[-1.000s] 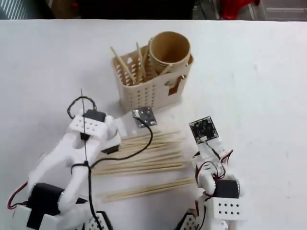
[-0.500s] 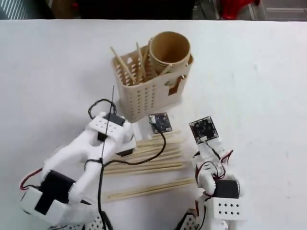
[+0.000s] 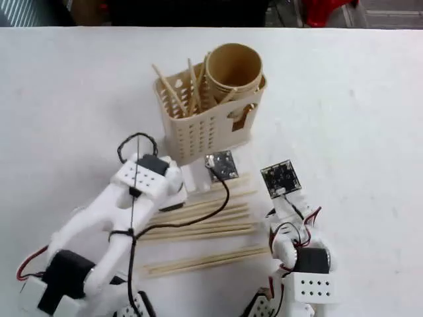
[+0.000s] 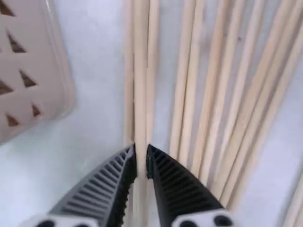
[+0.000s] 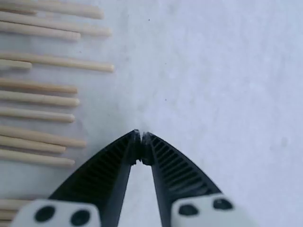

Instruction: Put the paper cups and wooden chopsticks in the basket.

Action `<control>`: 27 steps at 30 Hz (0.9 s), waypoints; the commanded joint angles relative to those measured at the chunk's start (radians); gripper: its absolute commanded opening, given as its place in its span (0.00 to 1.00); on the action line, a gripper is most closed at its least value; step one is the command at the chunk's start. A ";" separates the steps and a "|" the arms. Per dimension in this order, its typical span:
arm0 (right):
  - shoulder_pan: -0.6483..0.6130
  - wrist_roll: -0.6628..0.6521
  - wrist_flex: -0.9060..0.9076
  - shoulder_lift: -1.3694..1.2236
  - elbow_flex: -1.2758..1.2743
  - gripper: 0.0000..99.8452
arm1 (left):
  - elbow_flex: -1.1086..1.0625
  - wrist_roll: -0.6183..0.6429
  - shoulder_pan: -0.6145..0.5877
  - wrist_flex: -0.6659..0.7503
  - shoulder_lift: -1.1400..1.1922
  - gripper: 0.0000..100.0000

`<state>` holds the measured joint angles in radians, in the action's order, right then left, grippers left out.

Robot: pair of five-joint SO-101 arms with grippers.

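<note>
Wooden chopsticks (image 3: 198, 228) lie in a loose row on the white counter (image 3: 357, 119) between the arms. The right hand (image 5: 140, 137), tips together on nothing, sits just beside their right ends. The left hand (image 4: 140, 150) is clamped on one chopstick (image 4: 140, 71) at the row's far edge, near the basket (image 3: 205, 135), which holds stacked paper cups (image 3: 233, 66) and more sticks.

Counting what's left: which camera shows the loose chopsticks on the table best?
The high view: the whole spread of loose chopsticks lies between the arms, before the basket. The left wrist view gives mid-lengths close up, the left gripper shut on one chopstick; the right wrist view, just their ends.
</note>
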<state>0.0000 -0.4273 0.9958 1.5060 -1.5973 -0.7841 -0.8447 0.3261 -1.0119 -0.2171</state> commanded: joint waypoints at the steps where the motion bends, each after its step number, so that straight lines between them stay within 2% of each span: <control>1: -0.012 -0.009 -0.002 0.007 0.006 0.02 | 0.077 0.009 0.008 -0.072 -0.096 0.02; 14: -0.012 -0.009 -0.002 0.007 0.006 0.02 | 0.261 0.017 0.008 -0.301 -0.242 0.02; 21: -0.012 -0.009 -0.002 0.007 0.006 0.02 | 0.589 0.130 0.074 -0.465 -0.349 0.02; 24: -0.013 -0.009 -0.002 0.007 0.006 0.02 | 0.733 0.229 0.097 -0.471 -0.363 0.02; 27: -0.013 -0.011 -0.002 0.007 0.006 0.02 | 0.822 0.350 0.093 -0.407 -0.361 0.02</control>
<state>0.0000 -0.4273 0.9958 1.5060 -1.5973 -0.0813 -0.6022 0.4074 -1.4661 -0.5516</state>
